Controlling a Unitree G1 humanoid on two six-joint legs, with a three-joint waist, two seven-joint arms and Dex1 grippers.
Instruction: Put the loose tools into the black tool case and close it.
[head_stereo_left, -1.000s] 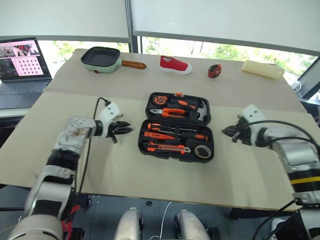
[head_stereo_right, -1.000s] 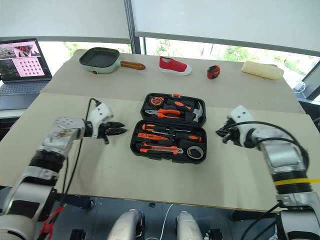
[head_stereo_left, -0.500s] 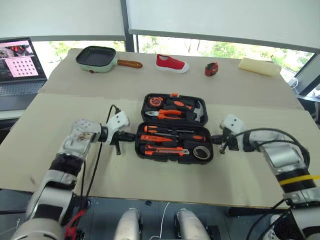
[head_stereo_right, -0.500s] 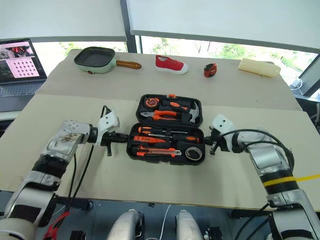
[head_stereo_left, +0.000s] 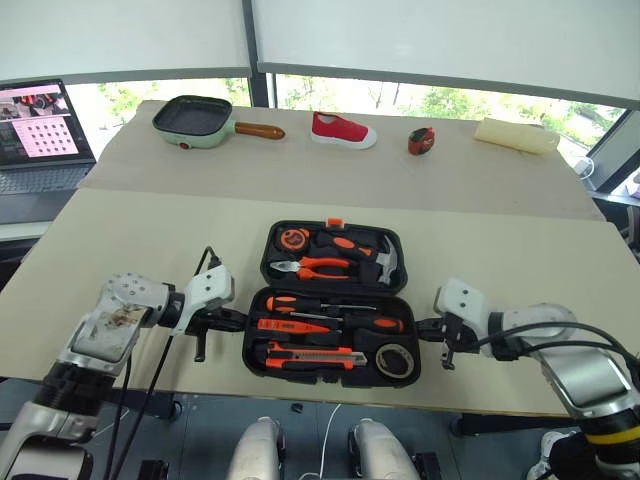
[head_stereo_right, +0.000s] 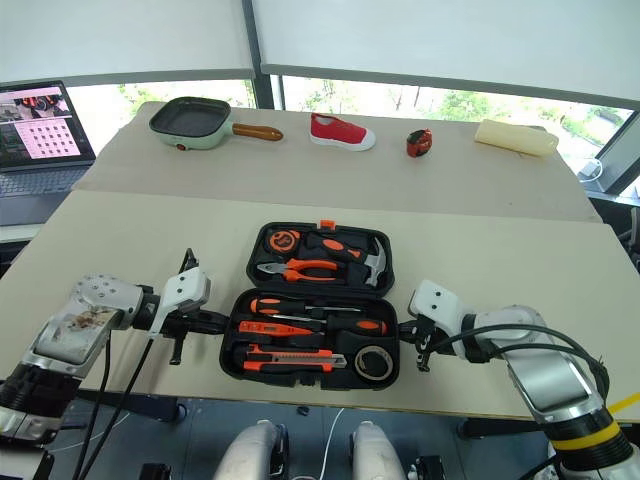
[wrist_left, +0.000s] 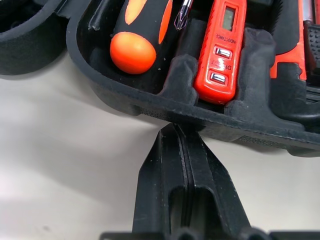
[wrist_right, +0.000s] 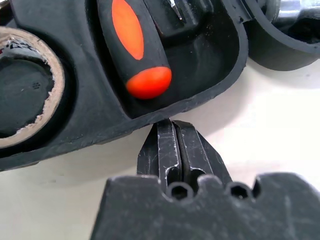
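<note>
The slim orange tester screwdriver (wrist_left: 220, 47) in the black tool case (wrist_left: 150, 102) bears small raised words beside its buttons — they stand upright in the left wrist view; one seems to read "INDUCTANCE", the other begins with "D" — too small to make out further.

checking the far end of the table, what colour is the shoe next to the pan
Red with a white sole; the shoe shows best in the left eye view, right of the pan.

Black tool case (head_stereo_left: 258, 345) open flat – loose tools (head_stereo_left: 320, 325) slotted inside.
</note>
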